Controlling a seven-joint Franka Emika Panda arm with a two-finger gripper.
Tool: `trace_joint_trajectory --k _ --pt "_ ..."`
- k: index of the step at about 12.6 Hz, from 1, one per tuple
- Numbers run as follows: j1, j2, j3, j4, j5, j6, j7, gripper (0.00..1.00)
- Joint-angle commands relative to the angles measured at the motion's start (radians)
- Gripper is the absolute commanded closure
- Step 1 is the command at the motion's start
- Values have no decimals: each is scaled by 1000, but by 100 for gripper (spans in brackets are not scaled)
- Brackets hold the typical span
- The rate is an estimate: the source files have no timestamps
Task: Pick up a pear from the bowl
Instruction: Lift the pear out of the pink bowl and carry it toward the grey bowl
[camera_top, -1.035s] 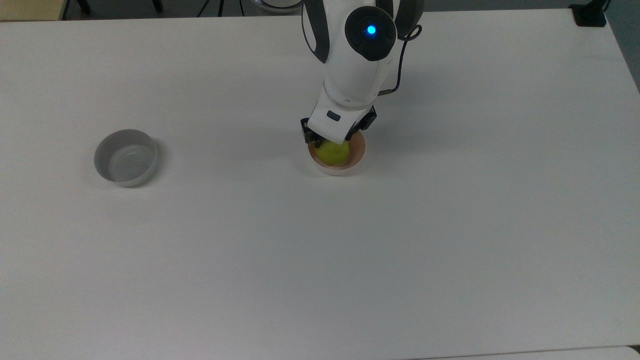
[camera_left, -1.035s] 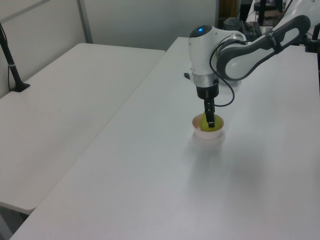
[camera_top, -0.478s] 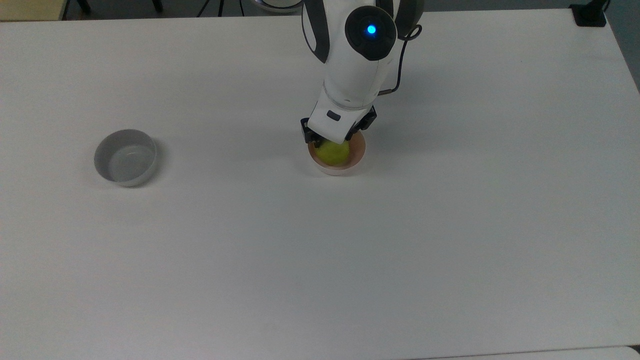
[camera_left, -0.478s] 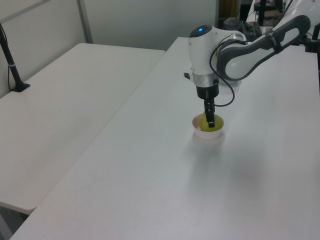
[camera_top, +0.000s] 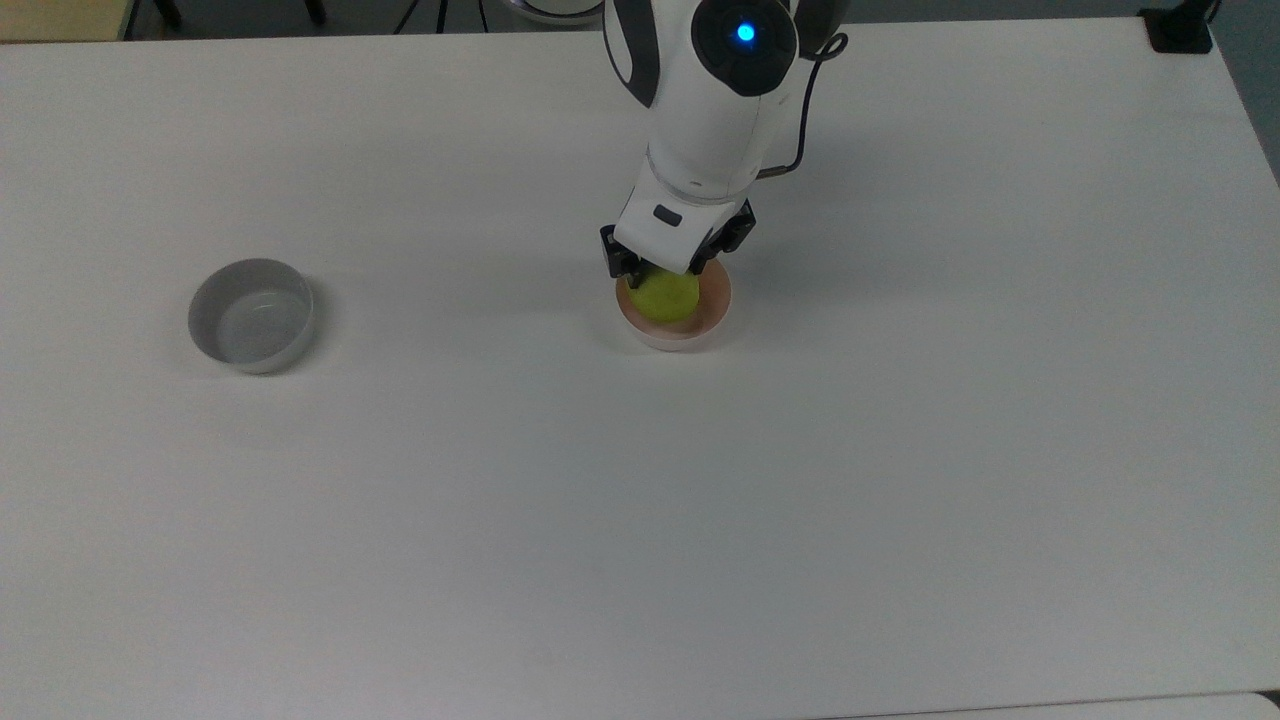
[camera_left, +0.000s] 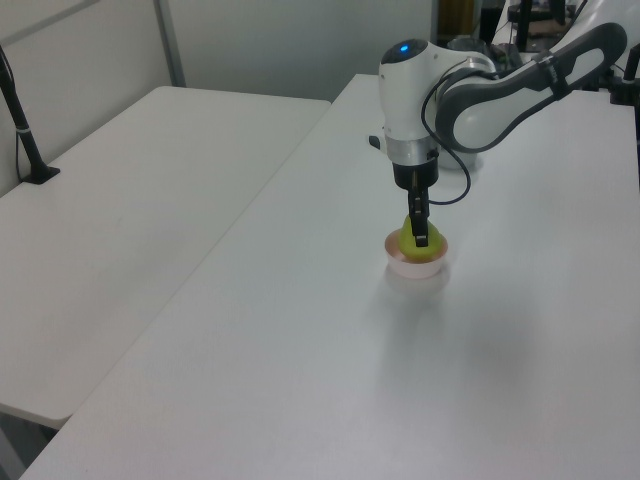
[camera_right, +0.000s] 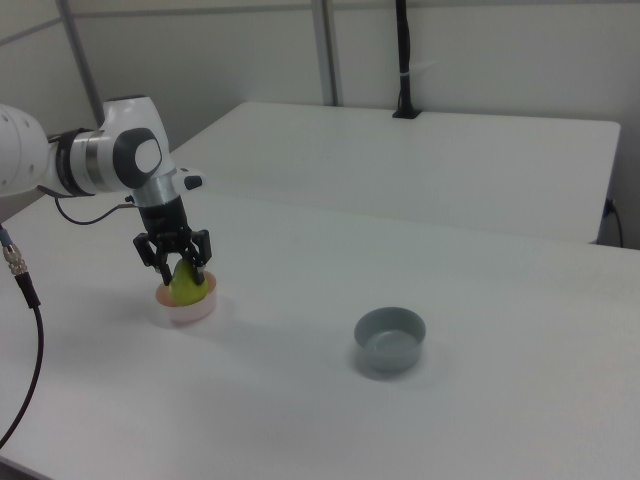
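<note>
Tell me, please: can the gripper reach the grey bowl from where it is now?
Probably yes. The gripper is shut on the pear above the pink bowl, but bare table lies between it and the grey bowl.

Grey bowl (camera_top: 251, 315) upright on white table (camera_top: 640, 520), second white table (camera_right: 420, 160) beside it

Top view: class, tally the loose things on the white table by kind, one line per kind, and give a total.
Bowls: 2, the pink bowl and the grey bowl
Pears: 1, the pear, held between the fingers of the gripper over the pink bowl
Total: 3
</note>
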Motion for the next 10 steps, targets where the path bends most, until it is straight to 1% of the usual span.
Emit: trace_joint_trajectory --k 1,3,6,10 --pt "8 -44 -7 -10 -3 -40 26 85" --pt "8 -57 -6 31 6 -104 26 86" --pt "5 -66 -7 117 51 -186 26 86" --pt "0 -86 -22 131 45 -195 23 86"
